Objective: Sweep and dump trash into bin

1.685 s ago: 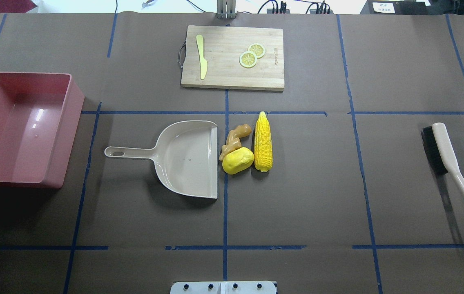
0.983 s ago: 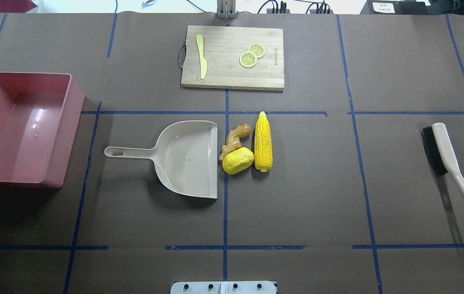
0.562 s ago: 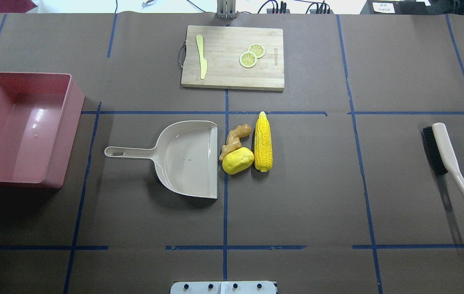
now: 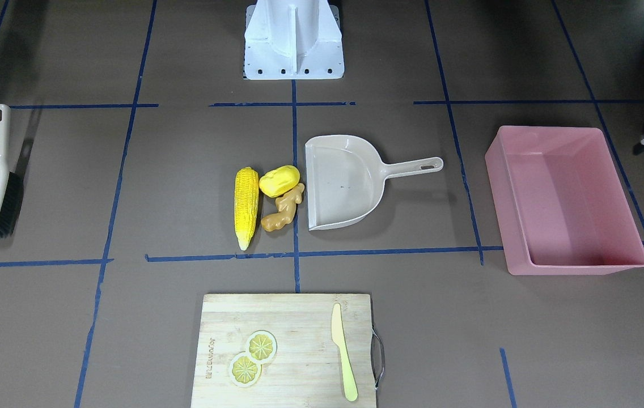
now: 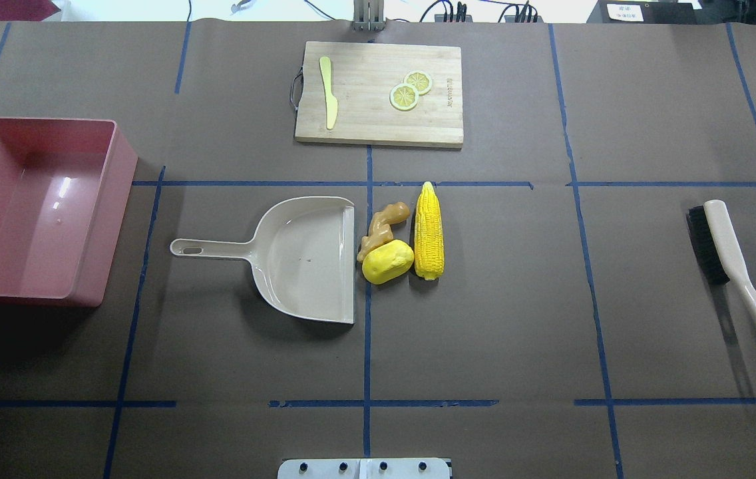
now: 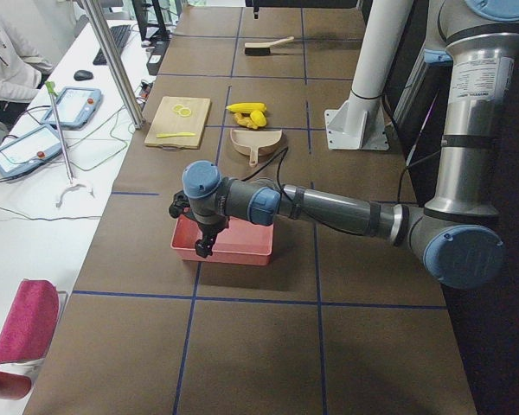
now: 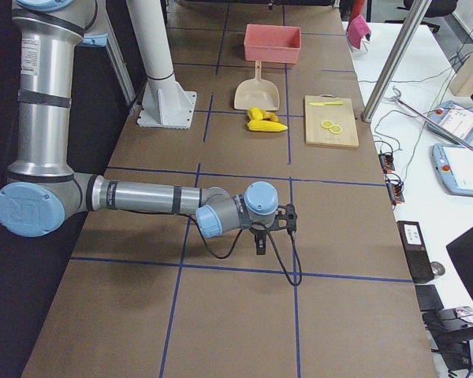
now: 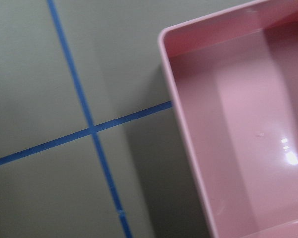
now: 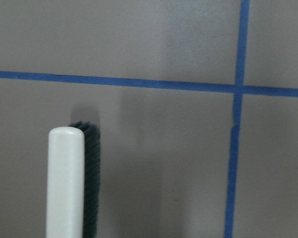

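Observation:
The trash lies in a cluster mid-table: a long yellow corn cob, a rounded yellow lump and a tan-orange ginger piece, all beside the open mouth of the beige dustpan. The pink bin stands empty at the table's left end. In the exterior left view my left gripper hangs over the bin's outer edge. In the exterior right view my right gripper hovers near the brush. Both are open. The wrist views show no fingers.
A wooden cutting board at the far side carries a yellow-green knife and two lemon slices. The right wrist view shows the brush head just below. The robot base stands at the near edge.
Nothing on the table has moved. A small dark part at the overhead view's right edge, beside the brush, has come into sight.

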